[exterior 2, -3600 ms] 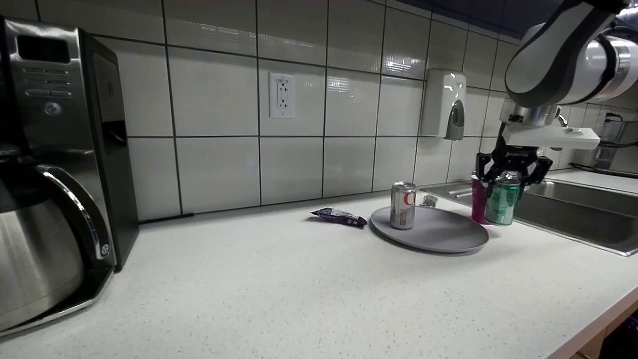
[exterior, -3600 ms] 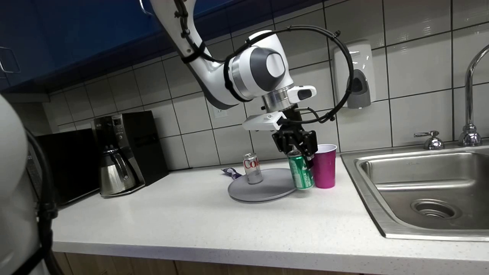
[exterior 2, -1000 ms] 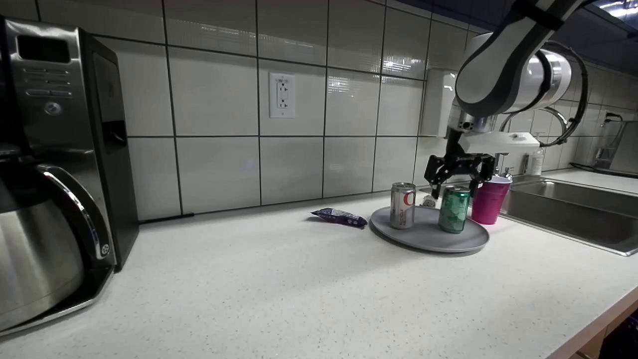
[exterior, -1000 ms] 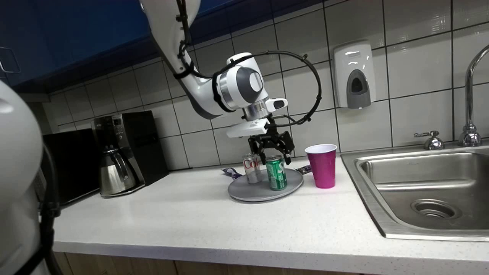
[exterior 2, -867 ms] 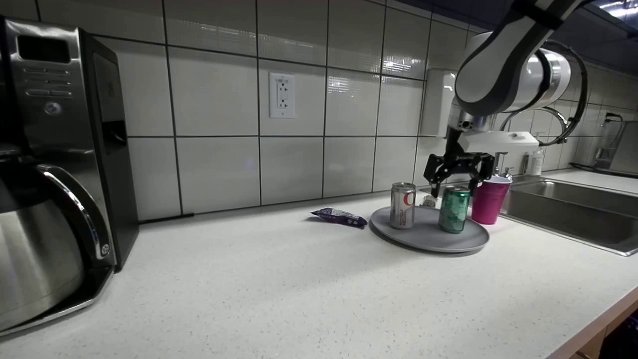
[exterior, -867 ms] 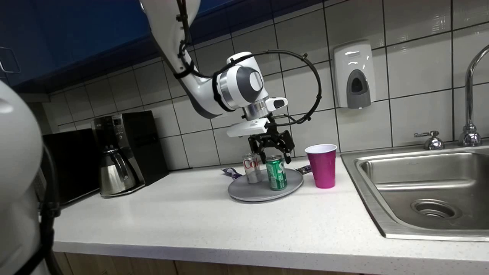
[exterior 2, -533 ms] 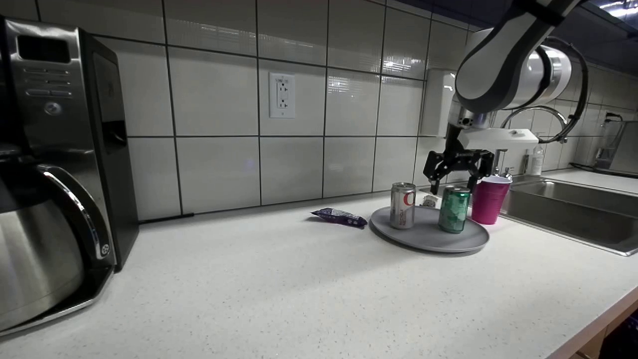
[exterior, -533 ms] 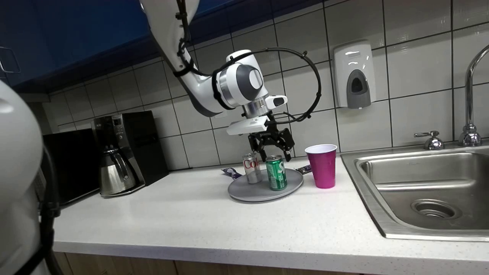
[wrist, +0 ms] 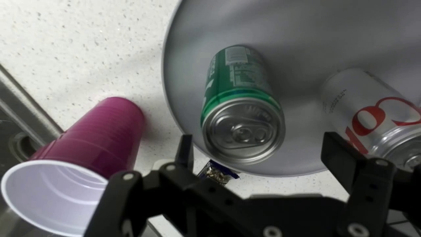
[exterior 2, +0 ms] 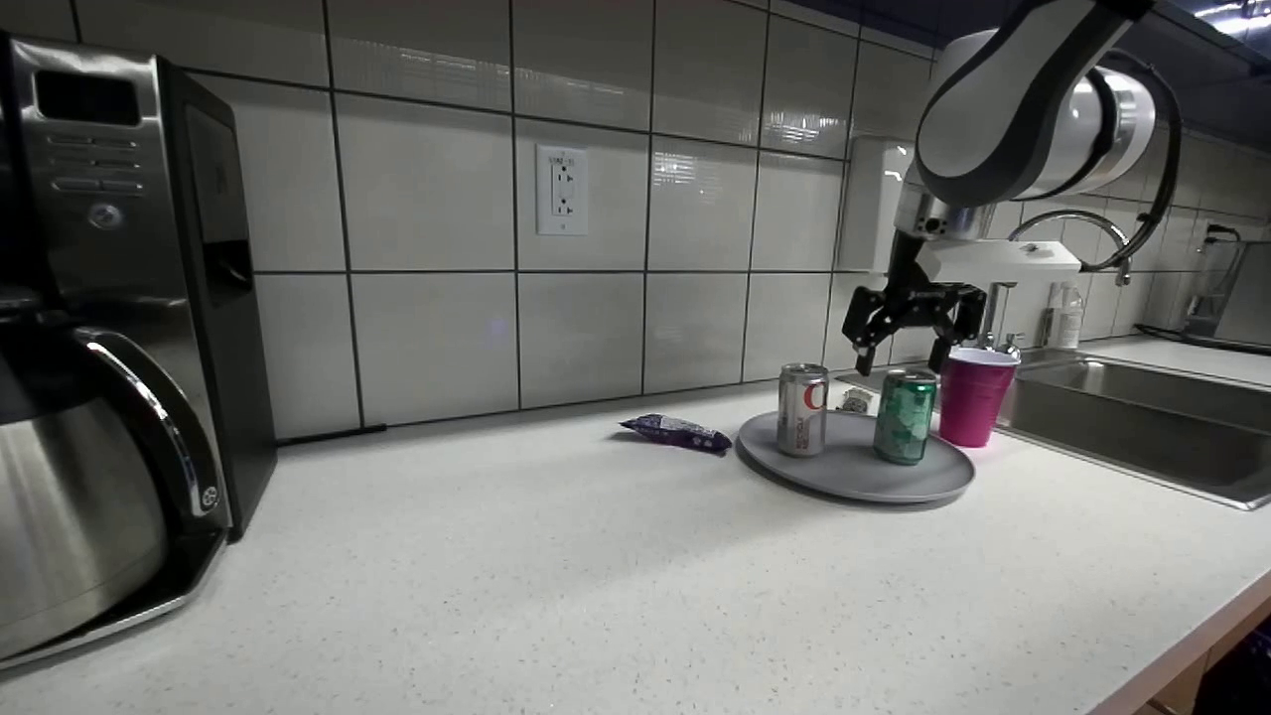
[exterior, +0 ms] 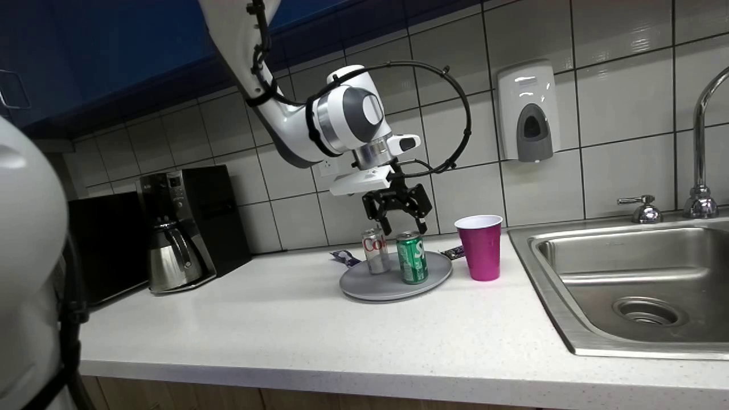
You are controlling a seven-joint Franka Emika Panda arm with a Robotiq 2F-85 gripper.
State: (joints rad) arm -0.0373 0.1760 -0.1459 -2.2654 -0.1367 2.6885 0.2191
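My gripper (exterior: 404,229) is open and empty, just above the green can (exterior: 412,259) and apart from it, also in an exterior view (exterior 2: 902,365). The green can stands upright on the grey round plate (exterior: 364,287). A silver can with red letters (exterior: 375,250) stands upright on the same plate, also in an exterior view (exterior 2: 802,412). In the wrist view the open jaws (wrist: 258,144) show with the green can's top (wrist: 243,131) between and beyond them. The silver can (wrist: 368,108) is partly hidden by a finger. A magenta cup (wrist: 102,135) stands upright beside the plate.
A purple wrapped snack (exterior 2: 675,433) lies beside the plate. Another wrapper (exterior: 454,253) lies behind it, near the cup. A steel sink (exterior: 547,296) is set in the counter past the cup. A coffee maker (exterior: 193,222) stands at the other end. A soap dispenser (exterior: 528,111) hangs on the tiled wall.
Earlier my gripper held the green can near the cup. By one second ago the can stood on the plate with the jaws open. Since then the gripper has risen slightly from it.
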